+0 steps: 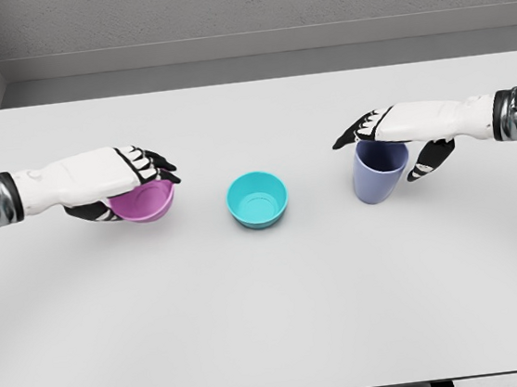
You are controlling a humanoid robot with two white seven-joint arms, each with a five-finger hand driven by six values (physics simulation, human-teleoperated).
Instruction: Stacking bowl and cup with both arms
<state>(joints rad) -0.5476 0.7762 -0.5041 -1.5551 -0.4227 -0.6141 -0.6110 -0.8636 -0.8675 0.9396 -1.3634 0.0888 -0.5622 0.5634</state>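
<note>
White table (273, 323) w/ 3 vessels in a rough row across its middle, seen from the head cam.

Left hand (112, 177) comes in from the left edge, arm approx. level, palm down over the pink bowl (148, 204). Fingers (148, 164) drape over the bowl's far-right rim, thumb tucked underneath at the lower left, so the hand is clamped on the bowl. Bowl looks tilted, opening facing toward the centre and the camera; can't tell if its base touches the table.

Teal bowl (257, 199) sits upright in the centre, btwn the other 2, apart from both and touched by neither hand. Opening faces up, inside visible, nothing in it.

Right hand (399, 131) comes in from the right edge, also palm down, on top of the blue-purple cup (379, 172). Fingers reach over the cup's rim to the left, thumb drops down on the cup's right side: closed around the cup's top. Cup leans a little, its lower end angled left. Its base is at or just above the tabletop, can't tell which.

Pink bowl is well left of the teal bowl, cup well right of it. Nothing stacked yet; all 3 are separate.
</note>
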